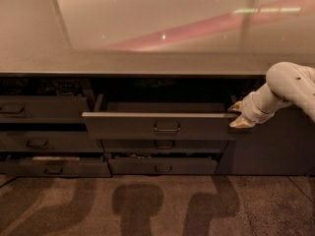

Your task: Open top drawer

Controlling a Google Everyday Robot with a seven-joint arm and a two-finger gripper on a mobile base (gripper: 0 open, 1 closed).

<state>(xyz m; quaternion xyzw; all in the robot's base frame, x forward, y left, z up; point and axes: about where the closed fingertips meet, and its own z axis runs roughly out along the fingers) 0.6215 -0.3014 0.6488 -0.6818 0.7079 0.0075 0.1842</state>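
Observation:
The top drawer (123, 126) is the wide dark grey drawer in the middle of the cabinet. It stands pulled out, with its flat grey tray (162, 107) showing behind the front. A small loop handle (167, 128) sits at the centre of the front. My gripper (238, 114) is at the drawer's right end, at the right edge of the front panel, on a white arm (288, 90) coming in from the right.
A glossy countertop (147, 58) runs above the drawers. Narrower drawers (39, 107) stack at the left, the lowest (54, 166) slightly out. Shorter drawers (165, 145) lie below the top drawer. A closed dark panel (275, 146) is at the right. Brown concrete (147, 205) covers the floor.

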